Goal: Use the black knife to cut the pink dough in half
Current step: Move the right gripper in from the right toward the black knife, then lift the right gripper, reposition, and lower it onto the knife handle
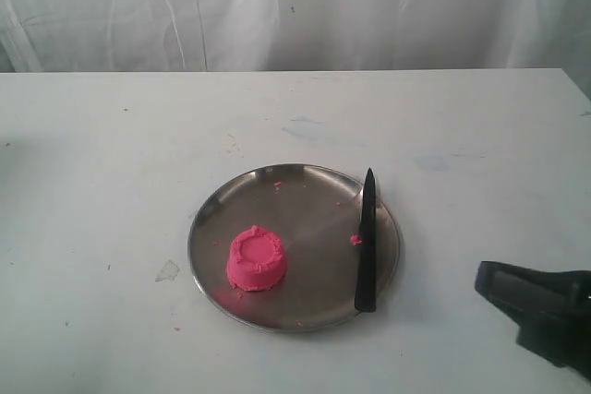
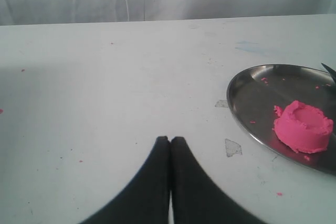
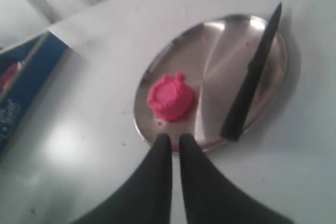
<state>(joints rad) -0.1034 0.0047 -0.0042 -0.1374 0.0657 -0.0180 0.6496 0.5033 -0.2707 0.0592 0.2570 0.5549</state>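
Note:
The pink dough is one squat cup-shaped lump with a ridged rim, standing on the near left part of the round steel plate. The black knife lies flat along the plate's right side, tip pointing away and handle end over the near rim. My right gripper hovers off to the right of the plate, its fingers almost together and empty, with the dough some way past them and the knife off to one side. My left gripper is shut and empty over bare table, well to the left of the dough.
Only the right arm's black body shows in the exterior view, at the near right corner. Small pink crumbs lie on the plate. A blue box stands beyond the table's left edge. A white curtain hangs behind the white table.

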